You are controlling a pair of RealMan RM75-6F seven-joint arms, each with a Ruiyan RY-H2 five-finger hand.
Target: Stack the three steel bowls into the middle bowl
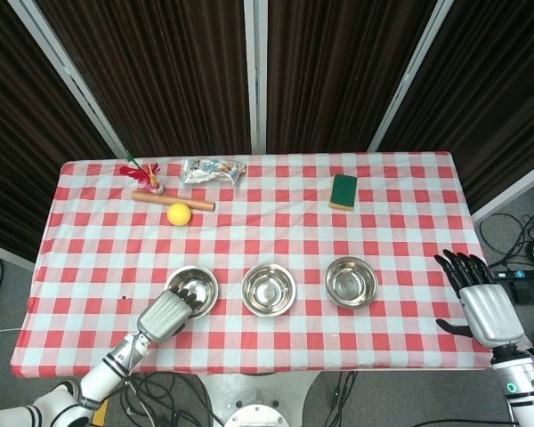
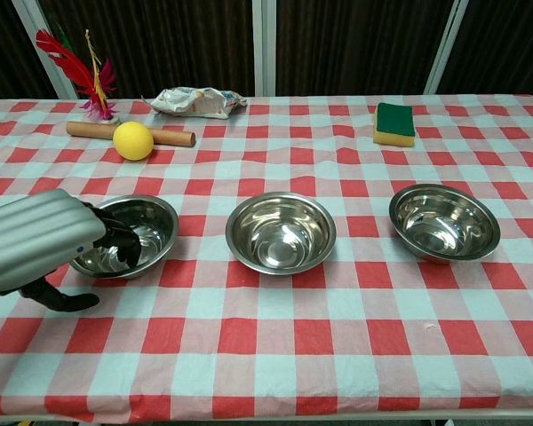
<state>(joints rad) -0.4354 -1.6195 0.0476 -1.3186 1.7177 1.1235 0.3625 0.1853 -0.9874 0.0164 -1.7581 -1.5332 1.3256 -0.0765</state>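
Note:
Three steel bowls stand in a row on the checked cloth: the left bowl (image 1: 194, 286) (image 2: 151, 222), the middle bowl (image 1: 268, 288) (image 2: 281, 232) and the right bowl (image 1: 351, 281) (image 2: 444, 222). All are upright, apart from each other and hold nothing. My left hand (image 1: 166, 313) (image 2: 37, 247) lies over the left bowl's near-left rim. Its fingertips (image 2: 124, 248) dip inside the bowl, and its thumb (image 2: 60, 300) stretches along the cloth outside. I see no closed grip on the rim. My right hand (image 1: 481, 302) hovers off the table's right edge with fingers spread, holding nothing; the chest view does not show it.
At the back lie a green and yellow sponge (image 1: 343, 191) (image 2: 394, 120), a yellow ball (image 1: 179, 213) (image 2: 133, 140), a wooden rolling pin (image 1: 205, 205) (image 2: 173, 137), a red feather toy (image 1: 142, 169) (image 2: 80, 67) and a crumpled packet (image 1: 212, 170) (image 2: 197, 99).

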